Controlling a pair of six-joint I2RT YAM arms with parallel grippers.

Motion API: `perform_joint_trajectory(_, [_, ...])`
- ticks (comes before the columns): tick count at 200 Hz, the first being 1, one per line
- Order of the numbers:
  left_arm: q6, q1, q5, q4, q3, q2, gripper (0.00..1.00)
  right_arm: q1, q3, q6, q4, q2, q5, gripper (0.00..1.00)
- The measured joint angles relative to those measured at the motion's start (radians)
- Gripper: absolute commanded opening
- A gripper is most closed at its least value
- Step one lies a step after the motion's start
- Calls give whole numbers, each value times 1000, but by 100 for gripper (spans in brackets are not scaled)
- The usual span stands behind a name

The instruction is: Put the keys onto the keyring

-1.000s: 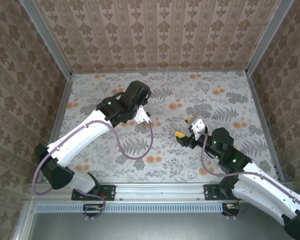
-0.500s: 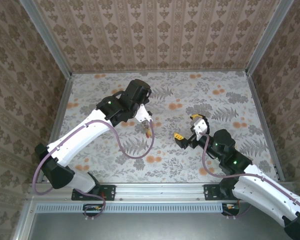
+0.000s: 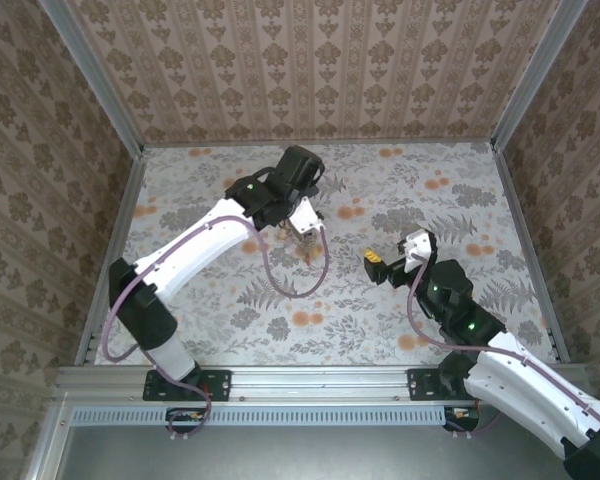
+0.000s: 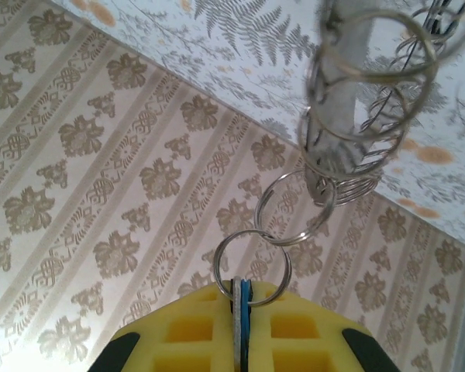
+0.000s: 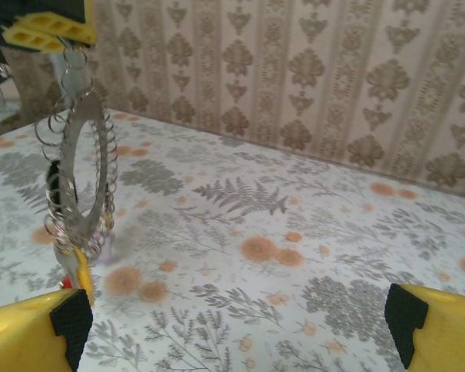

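Your left end effector (image 4: 239, 341) is clenching the keyring (image 4: 331, 184) by a thin loop, likely slippery and floppy; right end effector (image 5: 239, 322) is hanging released.

The silvery keyring (image 5: 84, 174), a big ring threaded with small rings, hangs upright in mid-air, with yellow and red keys (image 5: 80, 270) dangling below.

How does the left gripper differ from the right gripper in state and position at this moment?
The left gripper is shut on a ring of the keyring, which hangs from it; the right gripper is open and holds nothing. In the top view, the left gripper is farther back over the table, while the right gripper is nearer the front edge. Both have yellow fingers.
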Motion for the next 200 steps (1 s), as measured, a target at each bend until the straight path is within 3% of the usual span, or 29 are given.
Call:
perform_joint_trajectory(47, [-12,-11,42,49,136,175,0,-56,-48,73,-6,-130,96,100])
perform_joint_trajectory(92, [-54,-7,59,61,141,232,0,-84,-63,118,-49,-185,107,100])
perform_joint_trajectory(155, [-201,5,23,52,-162,88,0,-98,-76,133,-60,-177,105,99])
perform_joint_trajectory(200, [-396,-8,-29,-34,-343,-14,2,-101,-77,143,-46,-141,96,100])
